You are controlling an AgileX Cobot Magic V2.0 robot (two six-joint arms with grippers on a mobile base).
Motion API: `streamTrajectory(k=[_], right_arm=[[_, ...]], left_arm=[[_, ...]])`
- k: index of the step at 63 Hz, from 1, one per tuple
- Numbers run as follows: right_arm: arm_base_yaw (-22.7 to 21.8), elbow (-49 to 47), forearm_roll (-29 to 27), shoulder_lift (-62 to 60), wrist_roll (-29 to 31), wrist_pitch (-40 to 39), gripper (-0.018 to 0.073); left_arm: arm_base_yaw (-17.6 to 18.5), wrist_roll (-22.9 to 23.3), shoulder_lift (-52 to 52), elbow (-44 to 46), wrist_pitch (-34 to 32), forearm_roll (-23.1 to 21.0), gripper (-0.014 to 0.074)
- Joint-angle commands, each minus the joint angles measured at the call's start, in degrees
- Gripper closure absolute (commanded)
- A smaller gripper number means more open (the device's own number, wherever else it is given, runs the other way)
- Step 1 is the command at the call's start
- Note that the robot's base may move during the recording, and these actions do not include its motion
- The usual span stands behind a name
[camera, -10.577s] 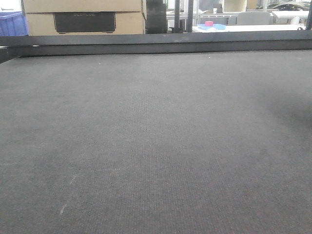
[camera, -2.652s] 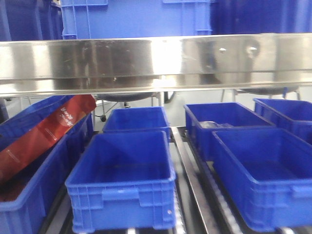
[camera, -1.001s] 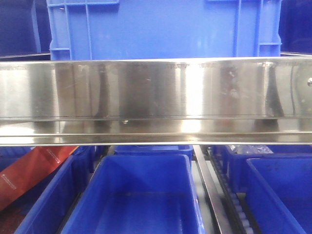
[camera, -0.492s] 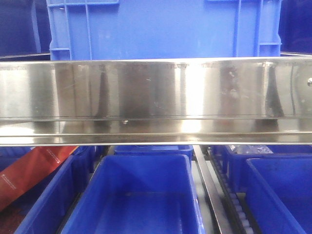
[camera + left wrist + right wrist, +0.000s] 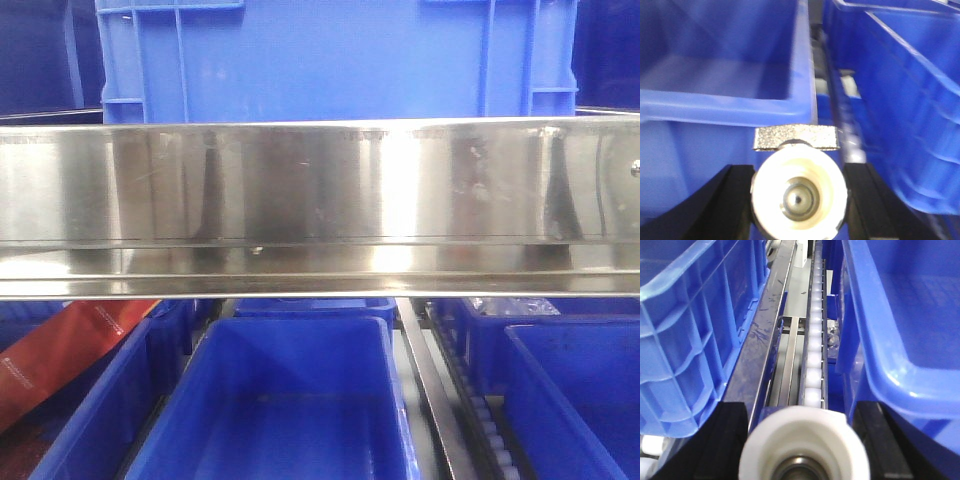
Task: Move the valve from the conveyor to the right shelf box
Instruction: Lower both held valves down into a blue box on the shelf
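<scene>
In the left wrist view a valve (image 5: 775,192), with a white round end, a metal ball inside and a silver handle (image 5: 796,138) on top, sits between the black fingers (image 5: 735,200). My left gripper (image 5: 799,200) is shut on it, in front of a blue box's rim (image 5: 730,102). My right gripper (image 5: 802,452) is shut on a second white-ended valve (image 5: 805,427), above the roller track (image 5: 815,340) between two blue boxes. The right-hand box (image 5: 920,315) lies just to its right. The conveyor is out of view. Neither gripper shows in the front view.
A steel shelf beam (image 5: 320,200) crosses the front view, with a large blue crate (image 5: 330,60) on top. Below stand blue boxes: middle (image 5: 290,400), right (image 5: 580,400), and left with a red packet (image 5: 70,350). A steel rail (image 5: 425,390) separates them.
Ten seconds ago the front view faced the conveyor belt; it then turned to the shelf and closed in. Over the last second nothing has visibly moved.
</scene>
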State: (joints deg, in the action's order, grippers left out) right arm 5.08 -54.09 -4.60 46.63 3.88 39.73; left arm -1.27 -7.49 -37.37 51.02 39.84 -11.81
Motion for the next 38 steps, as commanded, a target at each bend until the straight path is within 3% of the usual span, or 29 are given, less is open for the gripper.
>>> streamTrajectory(k=[1,14,27,38], right_arm=[[1.7,-3.0,-0.3,-0.3,0.0,-4.9,0.0722],[6.4,-7.8,-0.3,3.2,0.0,-5.8,0.0721],[8.9,-15.6,-0.4,10.8,0.0,-6.0,0.0721],[12.7,-24.5,-0.4,17.9,0.0,-5.7,0.0721]], left_arm=[[0.4,-3.9,-2.4,4.3,1.7,-5.8,0.0707],[4.1,-4.5,-10.7,12.9,2.7,-5.4,0.0707],[13.3,-3.5,-21.7,23.4,2.6,0.7,0.0707],[22.8,9.3,-31.4,32.5,2.3,14.7,0.0707]])
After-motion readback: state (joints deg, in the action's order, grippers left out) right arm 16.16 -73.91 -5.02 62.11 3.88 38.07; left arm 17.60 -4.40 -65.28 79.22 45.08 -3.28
